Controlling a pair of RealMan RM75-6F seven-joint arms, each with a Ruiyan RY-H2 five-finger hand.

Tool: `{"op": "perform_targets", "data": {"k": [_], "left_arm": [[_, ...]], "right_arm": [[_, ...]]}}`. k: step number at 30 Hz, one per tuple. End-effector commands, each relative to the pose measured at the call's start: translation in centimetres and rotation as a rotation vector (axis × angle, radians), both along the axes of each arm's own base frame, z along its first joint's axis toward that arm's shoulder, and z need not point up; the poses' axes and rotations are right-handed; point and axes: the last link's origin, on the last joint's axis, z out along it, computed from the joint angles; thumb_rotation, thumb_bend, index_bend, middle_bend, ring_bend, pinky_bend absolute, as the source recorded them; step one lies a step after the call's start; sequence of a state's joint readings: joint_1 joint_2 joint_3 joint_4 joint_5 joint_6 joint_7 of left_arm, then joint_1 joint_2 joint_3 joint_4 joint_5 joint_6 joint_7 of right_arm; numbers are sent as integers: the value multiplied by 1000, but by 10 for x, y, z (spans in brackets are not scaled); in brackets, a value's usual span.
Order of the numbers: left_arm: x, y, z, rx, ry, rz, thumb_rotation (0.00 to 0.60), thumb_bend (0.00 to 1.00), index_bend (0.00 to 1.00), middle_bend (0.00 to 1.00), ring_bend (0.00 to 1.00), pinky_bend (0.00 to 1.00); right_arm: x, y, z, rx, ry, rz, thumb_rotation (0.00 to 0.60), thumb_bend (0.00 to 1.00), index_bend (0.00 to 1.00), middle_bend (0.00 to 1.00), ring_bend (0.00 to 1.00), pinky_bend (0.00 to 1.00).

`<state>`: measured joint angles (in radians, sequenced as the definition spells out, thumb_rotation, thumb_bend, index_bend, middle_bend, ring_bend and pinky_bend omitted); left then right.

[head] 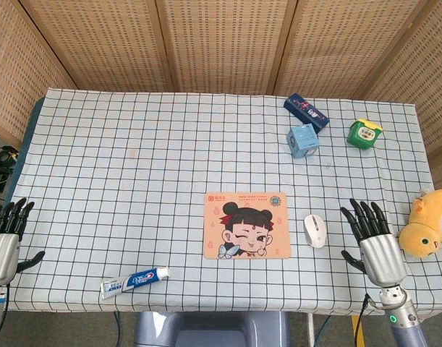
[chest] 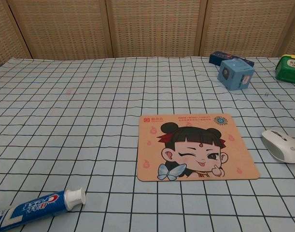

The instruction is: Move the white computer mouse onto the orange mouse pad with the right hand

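Note:
The white computer mouse (head: 315, 230) (chest: 281, 145) lies on the checked cloth just right of the orange mouse pad (head: 246, 225) (chest: 195, 146), which shows a cartoon girl's face. My right hand (head: 374, 242) hovers to the right of the mouse, fingers spread and empty, a short gap between it and the mouse. My left hand (head: 5, 239) is at the table's left front edge, fingers apart, holding nothing. Neither hand appears in the chest view.
A toothpaste tube (head: 134, 280) lies at the front left. A yellow plush toy (head: 427, 223) sits right of my right hand. At the back right stand a light blue box (head: 303, 140), a dark blue box (head: 306, 112) and a green container (head: 364, 133).

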<state>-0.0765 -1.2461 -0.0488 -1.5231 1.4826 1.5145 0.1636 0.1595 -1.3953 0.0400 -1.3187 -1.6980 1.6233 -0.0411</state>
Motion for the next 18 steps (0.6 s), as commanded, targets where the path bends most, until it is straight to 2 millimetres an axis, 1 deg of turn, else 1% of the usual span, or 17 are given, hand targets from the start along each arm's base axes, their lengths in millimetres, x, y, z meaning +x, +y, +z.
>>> {"op": "perform_targets", "data": {"k": [1,9,14,17,18], "left_arm": [[0,0,-1,-3,2,2,600,0,0,0,0,0],[0,-1,0,6,-1,-2,600,0,0,0,0,0],[-1,0,1,10,-3,2,600,0,0,0,0,0],[-1,1,2,13,-6,1,600,0,0,0,0,0],[1,1,2,17,-15,-9,600,0,0,0,0,0]], "right_arm": [[-1,-1,-1,4,-1,-10,600,137,111,0,0,0],[0,-1,-1,14,-11,-16,600,137,110,0,0,0],[7,-6,0,16,-44,-15,600,137,104,0,0,0],[17,-11,-1,32,-68,-15,600,136,102,0,0,0],[30,-19,-3,52,-91,-7,600,135,102,0,0,0]]}}
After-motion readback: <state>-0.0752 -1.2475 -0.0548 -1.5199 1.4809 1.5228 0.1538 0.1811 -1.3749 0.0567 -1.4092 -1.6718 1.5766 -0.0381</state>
